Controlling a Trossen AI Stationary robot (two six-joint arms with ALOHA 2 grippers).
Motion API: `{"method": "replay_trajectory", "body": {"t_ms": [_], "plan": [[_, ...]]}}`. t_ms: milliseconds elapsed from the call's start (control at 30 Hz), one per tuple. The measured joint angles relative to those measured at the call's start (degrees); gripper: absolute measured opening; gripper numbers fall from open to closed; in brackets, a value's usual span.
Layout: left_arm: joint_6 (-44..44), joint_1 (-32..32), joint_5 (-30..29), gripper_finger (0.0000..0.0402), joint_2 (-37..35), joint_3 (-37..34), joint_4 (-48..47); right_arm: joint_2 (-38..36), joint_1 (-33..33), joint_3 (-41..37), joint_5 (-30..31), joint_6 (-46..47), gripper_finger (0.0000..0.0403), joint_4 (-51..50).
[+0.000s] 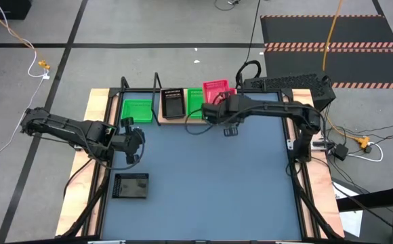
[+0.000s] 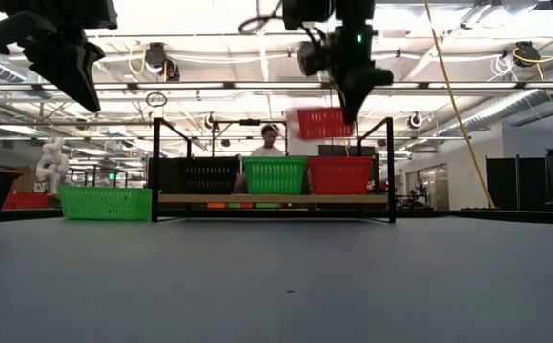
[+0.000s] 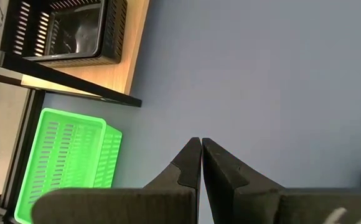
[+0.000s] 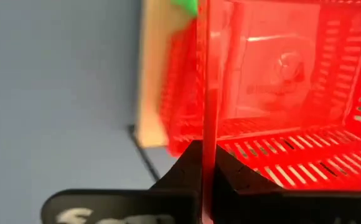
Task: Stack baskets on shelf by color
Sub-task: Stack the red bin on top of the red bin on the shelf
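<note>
Pink-red basket (image 2: 320, 122) pinched in right hand (image 4: 203, 163) above shelf (image 2: 273, 199); left hand (image 3: 201, 163) shut, empty.

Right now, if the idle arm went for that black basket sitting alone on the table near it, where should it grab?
By a thin side wall near the rim, coming straight down from above. The black basket sits flat with its open top upward, so one finger can slip inside and one outside, much as the right gripper pinches its pink-red basket wall. The left gripper, shut, hangs just above it in the high view.
</note>
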Motion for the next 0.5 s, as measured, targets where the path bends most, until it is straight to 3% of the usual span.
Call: {"method": "replay_trajectory", "body": {"t_ms": [133,500], "plan": [[0.0,0.0,0.0,0.0019,0.0,0.0,-0.1,0.1,-5.2,-5.0,-4.9,-2.5,0.0,3.4],[0.3,0.0,0.0,0.0019,0.0,0.0,-0.1,0.0,-8.8,-11.3,-6.2,-7.5,0.0,11.1]]}}
